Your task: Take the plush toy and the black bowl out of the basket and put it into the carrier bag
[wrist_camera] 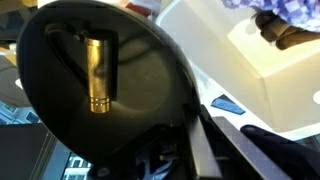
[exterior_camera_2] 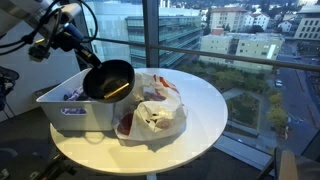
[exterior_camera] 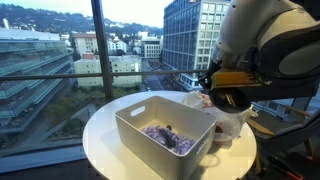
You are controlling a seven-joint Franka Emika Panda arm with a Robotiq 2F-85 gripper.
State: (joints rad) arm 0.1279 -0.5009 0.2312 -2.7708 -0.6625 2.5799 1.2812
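A round white table [exterior_camera_2: 205, 112] stands close against a tall window [exterior_camera: 60, 60]; beyond the glass, office blocks, low roofs and trees lie in dusk light, and dark window bars cross both exterior views. The basket [exterior_camera: 150, 138] sits at frame left on the table, and the carrier bag [exterior_camera_2: 158, 108] lies crumpled just beside it near the middle of the frame, its red print showing. The black bowl [exterior_camera_2: 110, 80] hangs tilted in the air left of centre, over the basket's edge nearest the bag, with the gripper [exterior_camera_2: 90, 66] clamped on its rim from the upper left. In an exterior view the bowl [exterior_camera: 232, 97] is half hidden under the bulky arm [exterior_camera: 270, 40] at upper right, and the bag is only a pale lump behind the basket. That same view looks down into the basket at a mauve-and-white fabric bundle [exterior_camera: 166, 136], which shows as a mere sliver over the rim from the opposite side. In the wrist view the bowl's glossy inside fills the left and middle and holds a brass-coloured cylinder [wrist_camera: 97, 75]. One dark finger [wrist_camera: 212, 145] crosses the lower right, the basket's white wall takes the upper right, and the bundle is cut off at the top corner. The bottom of that frame is too dark and blurred to read, and what lies inside the bag cannot be told
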